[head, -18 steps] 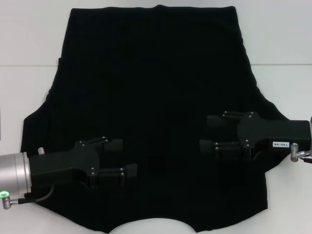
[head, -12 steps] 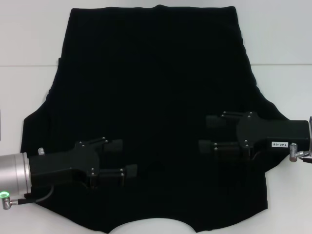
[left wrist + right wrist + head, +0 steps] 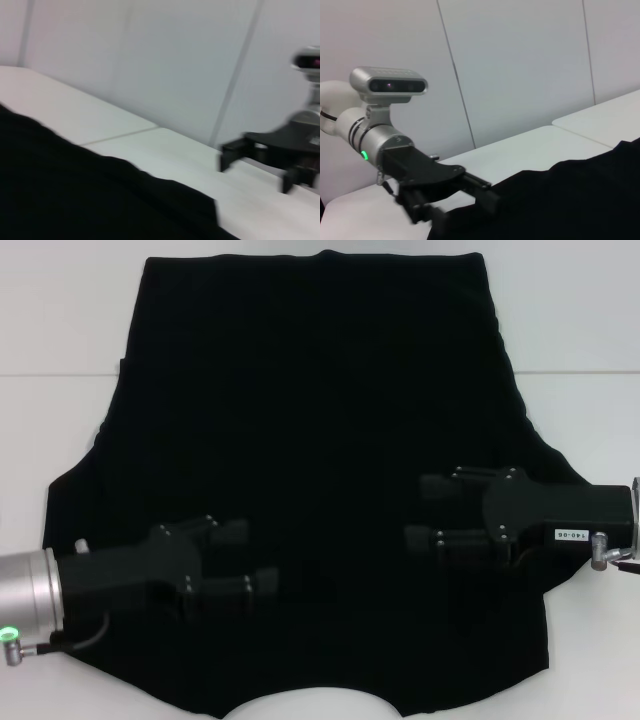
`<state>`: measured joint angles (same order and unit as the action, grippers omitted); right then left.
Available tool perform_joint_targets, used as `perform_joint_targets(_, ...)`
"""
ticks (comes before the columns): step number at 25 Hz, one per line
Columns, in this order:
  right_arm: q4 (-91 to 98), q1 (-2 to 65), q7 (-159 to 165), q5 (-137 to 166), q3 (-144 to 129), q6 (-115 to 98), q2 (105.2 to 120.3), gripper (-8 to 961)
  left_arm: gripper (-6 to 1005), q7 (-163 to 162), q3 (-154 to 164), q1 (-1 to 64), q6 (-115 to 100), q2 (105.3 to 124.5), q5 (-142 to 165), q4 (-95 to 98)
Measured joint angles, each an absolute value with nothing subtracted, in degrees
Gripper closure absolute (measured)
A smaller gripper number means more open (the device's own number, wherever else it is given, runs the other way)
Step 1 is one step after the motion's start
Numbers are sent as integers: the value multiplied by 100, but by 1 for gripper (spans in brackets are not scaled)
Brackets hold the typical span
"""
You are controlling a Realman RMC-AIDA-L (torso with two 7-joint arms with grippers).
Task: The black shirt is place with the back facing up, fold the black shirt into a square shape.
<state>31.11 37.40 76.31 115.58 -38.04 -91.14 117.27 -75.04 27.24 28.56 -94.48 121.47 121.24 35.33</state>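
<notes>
One black shirt (image 3: 310, 440), collar end nearest.

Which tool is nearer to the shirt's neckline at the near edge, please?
Left. The left tool hovers over the black shirt just beyond the neckline; the right tool sits farther off toward the right sleeve.

Neckline of the black shirt (image 3: 310, 440) just above the head view's lower edge.

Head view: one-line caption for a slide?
Both open claws, left and right, over the flat black shirt.
</notes>
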Motion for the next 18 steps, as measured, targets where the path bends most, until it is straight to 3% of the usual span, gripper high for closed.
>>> perform_joint_targets(18, 3095, 3949, 7600, 11315, -3789, -8820, 11799, 115, 113, -10165, 1621, 2683, -7600, 12032, 12266, 4445)
